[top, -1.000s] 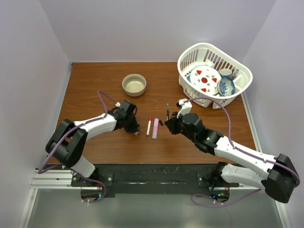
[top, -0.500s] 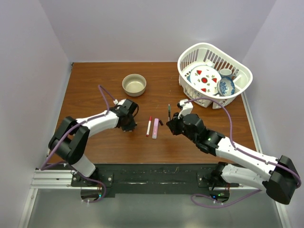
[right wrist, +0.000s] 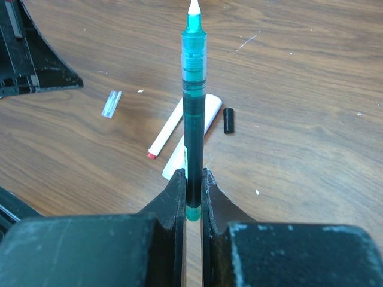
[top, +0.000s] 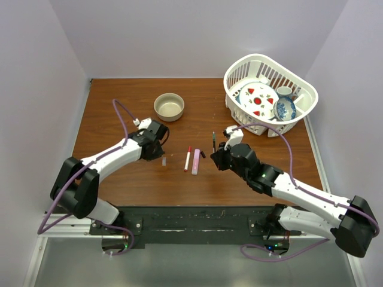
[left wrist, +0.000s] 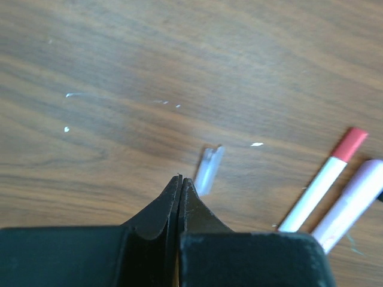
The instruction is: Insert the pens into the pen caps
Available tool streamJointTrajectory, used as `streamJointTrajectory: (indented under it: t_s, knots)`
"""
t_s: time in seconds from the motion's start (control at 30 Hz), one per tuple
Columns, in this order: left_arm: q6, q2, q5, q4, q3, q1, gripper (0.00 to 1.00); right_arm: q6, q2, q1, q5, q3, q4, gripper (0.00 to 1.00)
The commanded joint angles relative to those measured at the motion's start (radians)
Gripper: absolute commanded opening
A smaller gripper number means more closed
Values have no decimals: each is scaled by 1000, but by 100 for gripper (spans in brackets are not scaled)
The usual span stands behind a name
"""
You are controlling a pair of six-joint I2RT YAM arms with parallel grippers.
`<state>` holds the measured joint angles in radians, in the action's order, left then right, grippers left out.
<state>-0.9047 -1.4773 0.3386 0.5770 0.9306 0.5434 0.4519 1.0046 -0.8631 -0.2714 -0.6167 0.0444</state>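
The right jaws were clenched on a green pen (right wrist: 193,107), low on its body, so the pen stood up with its white tip on top. The left jaws were pressed shut with nothing between them, just above the bench (left wrist: 119,60). A little clear cap (left wrist: 208,170) lay flat on the wood just past their tips. A white pen with a red end (top: 188,158) and a pink marker (top: 195,162) lay side by side in the middle of the bench. A tiny black cap (right wrist: 228,119) lay next to them.

The clear cap looked very light, hard and smooth. It would likely roll or skid away if it got bumped. The best hold was probably a soft pinch across its middle, leaving its open end free for the pen tip. The pens looked stiff and light too.
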Motion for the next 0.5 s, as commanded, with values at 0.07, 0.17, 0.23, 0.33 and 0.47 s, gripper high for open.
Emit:
streamJointTrajectory:
  t_s: [0.07, 0.17, 0.23, 0.33, 0.47]
  knots:
    - [9, -34, -6, -3, -27, -7, 0, -19, -46, -1, -34, 6, -18, 0]
    - [18, -44, -59, -43, -56, -3, 0, -16, -55, 1, -34, 8, -18, 0]
    - [21, -54, -102, -55, -65, -3, 0, -16, -55, -1, -32, 8, -18, 0]
    - [21, -67, -116, -66, -70, 13, 0, -16, -64, -1, -35, 9, -14, 0]
    - [12, -81, -136, -106, -76, 49, 0, -16, -75, 1, -40, 11, -14, 0]
